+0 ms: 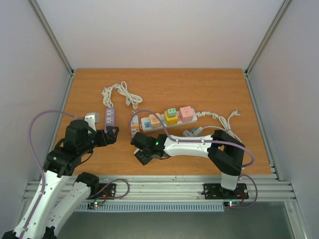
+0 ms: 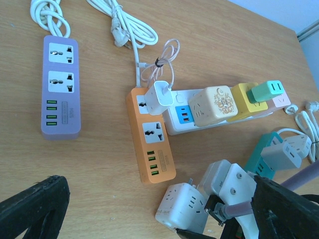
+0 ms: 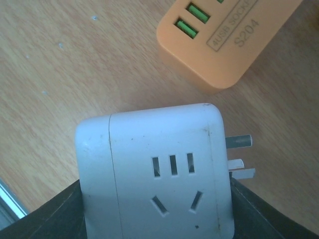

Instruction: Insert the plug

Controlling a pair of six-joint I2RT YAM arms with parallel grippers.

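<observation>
Adapter (image 3: pixel 159 169) in right gripper (image 3: pixel 159 219) (prongs (image 3: pixel 238 141) bare)

Bright, even light from overhead fills all three views, and the bench (image 1: pixel 209 89) is evenly lit. In the top view a soft shadow lies just under the right pincer (image 1: pixel 141 151). The white adapter (image 3: pixel 159 169) clamped in it is crisp. Ahead of the left pincer (image 2: pixel 159 214) everything is sharp. Its own spread fingers (image 2: pixel 30 209) are dark and blurred.
</observation>
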